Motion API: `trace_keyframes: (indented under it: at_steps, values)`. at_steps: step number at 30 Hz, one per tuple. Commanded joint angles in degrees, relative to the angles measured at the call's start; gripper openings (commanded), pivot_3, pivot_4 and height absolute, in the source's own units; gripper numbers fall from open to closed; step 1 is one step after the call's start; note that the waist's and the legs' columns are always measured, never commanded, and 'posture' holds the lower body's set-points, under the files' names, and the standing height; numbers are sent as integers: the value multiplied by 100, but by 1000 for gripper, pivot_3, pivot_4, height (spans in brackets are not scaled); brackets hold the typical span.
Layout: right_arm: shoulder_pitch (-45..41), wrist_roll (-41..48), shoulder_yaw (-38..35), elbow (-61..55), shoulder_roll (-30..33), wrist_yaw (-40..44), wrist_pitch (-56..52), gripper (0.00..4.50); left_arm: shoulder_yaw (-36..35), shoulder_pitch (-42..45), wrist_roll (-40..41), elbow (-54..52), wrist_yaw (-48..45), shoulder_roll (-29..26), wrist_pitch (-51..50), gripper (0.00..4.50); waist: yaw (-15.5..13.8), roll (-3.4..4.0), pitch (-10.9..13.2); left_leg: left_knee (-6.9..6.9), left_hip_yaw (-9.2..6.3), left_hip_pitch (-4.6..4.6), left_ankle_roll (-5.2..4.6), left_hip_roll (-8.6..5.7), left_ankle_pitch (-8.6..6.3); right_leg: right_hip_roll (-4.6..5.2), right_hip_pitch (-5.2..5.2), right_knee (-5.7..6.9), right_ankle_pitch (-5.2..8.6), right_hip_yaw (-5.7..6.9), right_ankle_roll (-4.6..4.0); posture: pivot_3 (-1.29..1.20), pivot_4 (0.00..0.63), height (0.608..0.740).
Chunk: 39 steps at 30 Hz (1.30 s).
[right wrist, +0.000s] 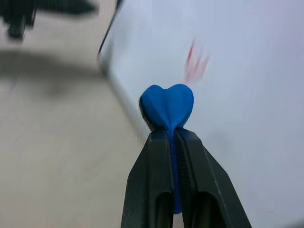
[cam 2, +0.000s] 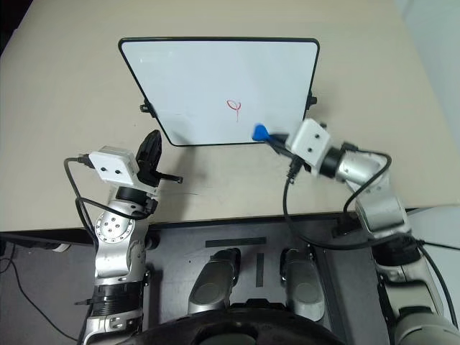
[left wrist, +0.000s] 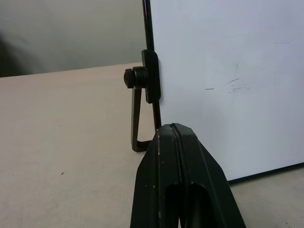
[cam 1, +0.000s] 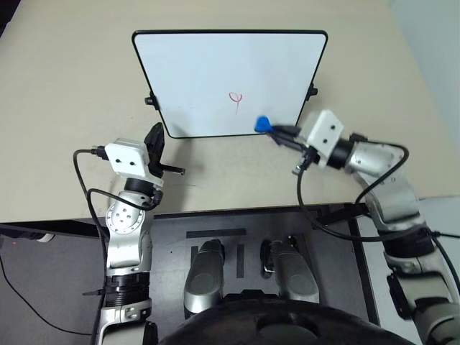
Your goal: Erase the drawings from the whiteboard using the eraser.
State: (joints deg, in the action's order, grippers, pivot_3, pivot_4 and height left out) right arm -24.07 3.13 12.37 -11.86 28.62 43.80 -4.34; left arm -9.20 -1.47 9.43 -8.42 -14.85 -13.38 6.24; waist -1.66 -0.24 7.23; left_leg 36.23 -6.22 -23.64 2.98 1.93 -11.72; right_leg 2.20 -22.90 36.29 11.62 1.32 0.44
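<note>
Beige table (cam 1: 65, 86) carries the whiteboard (cam 1: 215, 65), propped upright. The drawings (cam 1: 236, 101) are untouched, so erasing is all still ahead. Right hand (cam 1: 272, 130) is clamped on the eraser (cam 1: 262, 124), at four o'clock from them. Left hand (cam 1: 154, 138) is pressed together, empty. No containers.

We see a white whiteboard (cam 1: 215, 72) with a thin black frame at the upper centre of the head view, resting on a beige table (cam 1: 65, 86). A small red doodle (cam 1: 236, 101) marks its lower middle. Just right of it sits a bright blue eraser (cam 1: 262, 124). Both grippers' fingers (left wrist: 183, 180) are black, their wrist housings white.
</note>
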Motion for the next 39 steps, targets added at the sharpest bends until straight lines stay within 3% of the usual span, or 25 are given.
trace_keyframes:
  at_steps: [1, 7, 14, 19, 27, 39]
  values:
    - [-512, -674, 401, 681, -217, -191, 1158, 10, -21, 38, -24, -50, -16, -36, 127, 0, 2, 0, 0, 0, -10, 0, -1, 3, -1, 0, -2, 1, 0, 0, -2, 0, 150, 740]
    - [-1289, -1965, 984, 2346, -373, -870, 3076, 10, -26, 30, -48, -83, 46, -11, 162, 0, -26, 1, 0, 0, -14, -16, 0, 3, -7, 17, -35, 14, -12, 0, -21, 0, 150, 740]
    - [-2108, -3164, 1204, 3843, -473, -2084, 4196, 10, -47, -60, -74, -143, 128, 23, 210, 0, -7, 1, 1, 6, 9, -21, 13, 10, -17, 34, -77, 63, -31, 1, -45, 0, 150, 740]
    - [-2486, -3759, 1247, 4434, -569, -2883, 4457, 10, -33, -45, -91, -143, 172, 30, 232, 0, 1, 2, 1, 5, 13, -19, 35, 19, -29, 33, -84, 68, -39, 2, -58, 0, 150, 740]
    - [-2563, -4045, 1125, 4299, -564, -3635, 4529, 10, -10, 13, -93, -97, 173, 25, 249, 0, 11, 4, 2, 5, 15, -21, 73, 22, -47, 33, -89, 67, -66, 2, -82, 0, 150, 740]
    - [-2497, -4255, 1606, 5105, -933, -3464, 4282, 10, 63, 162, -100, 29, 132, 38, 264, 0, 36, 4, 3, 2, 16, -21, 69, 25, -36, 33, -90, 64, -67, 1, -83, 0, 150, 740]
